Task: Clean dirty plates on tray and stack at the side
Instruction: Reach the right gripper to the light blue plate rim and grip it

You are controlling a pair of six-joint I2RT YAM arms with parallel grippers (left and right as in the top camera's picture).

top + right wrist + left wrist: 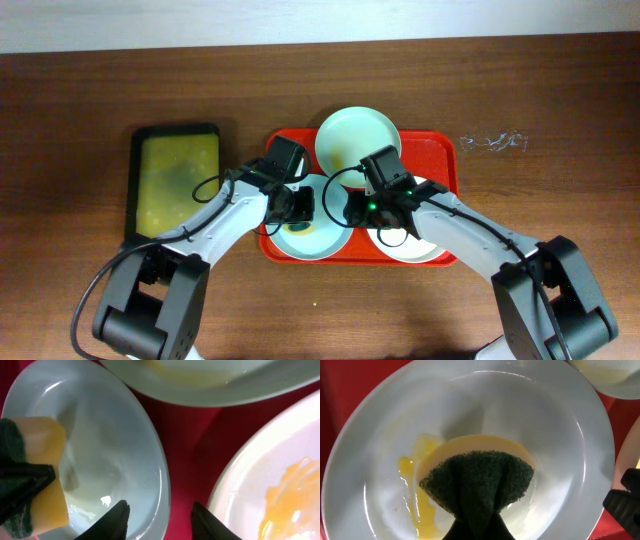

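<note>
The left tool [296, 206] is clamped on a yellow sponge with a dark green scouring face [477, 480], its dark fingers [22, 480] pinching the sponge from both sides in the right wrist view. The sponge is pressed down into the pale blue round shallow plate [310, 238], green face toward the left wrist camera. A yellow smear [417, 505] streaks the plate's floor just beside the sponge (thickest toward the near side). This plate lies in the left half of the large red rectangular plastic tray [440, 150], which sits on the brown wooden table [560, 100]. The right tool [159, 506] hangs with its jaws partly open and nothing between them. It is over the strip of red tray that separates the blue plate from the white round plate [412, 245]. The white plate lies in the right half of the tray, partly hidden under the right arm, and carries an orange-yellow smear of its own [290, 490]. The pale mint green round plate [358, 138] lies at the far side, overlapping the tray's far rim, so part of it reaches beyond the tray. A smaller black tray with a yellow-green inside [178, 180] stands to the left, apart from the red one.
</note>
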